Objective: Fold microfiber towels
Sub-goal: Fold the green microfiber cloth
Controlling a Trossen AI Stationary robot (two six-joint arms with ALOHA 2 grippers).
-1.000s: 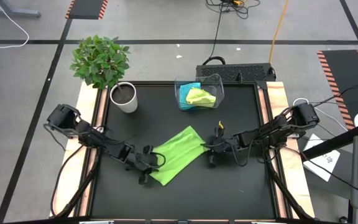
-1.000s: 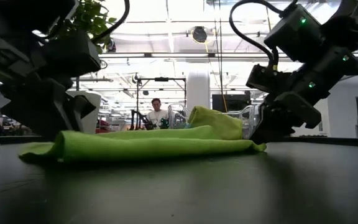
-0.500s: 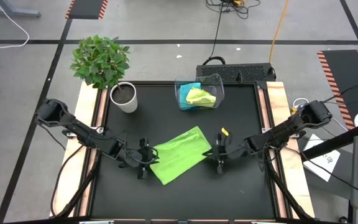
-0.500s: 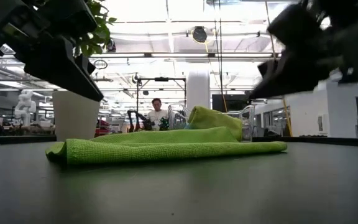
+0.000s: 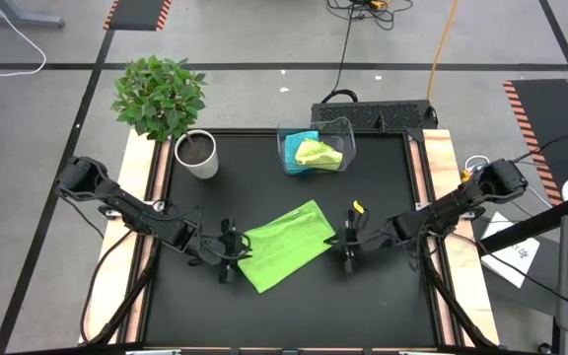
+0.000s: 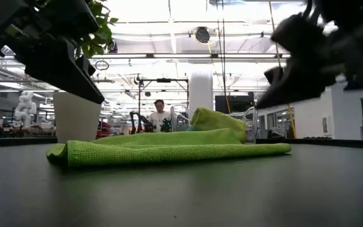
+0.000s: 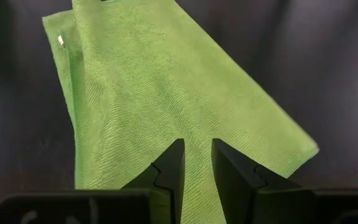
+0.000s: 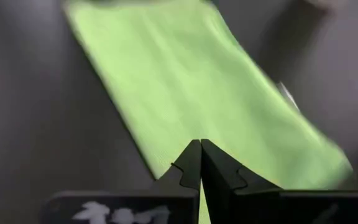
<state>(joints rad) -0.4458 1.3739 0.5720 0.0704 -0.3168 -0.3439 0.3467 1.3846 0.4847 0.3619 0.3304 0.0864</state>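
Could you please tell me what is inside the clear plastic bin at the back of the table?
The clear plastic bin holds a crumpled lime-green microfiber towel lying over a turquoise-blue microfiber towel. Most of the blue one is covered, so anything beneath cannot be seen.

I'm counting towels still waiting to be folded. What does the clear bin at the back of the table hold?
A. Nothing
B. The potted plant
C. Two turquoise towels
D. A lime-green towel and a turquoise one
D: the high view shows a lime-green towel lying on a turquoise towel inside the clear bin.
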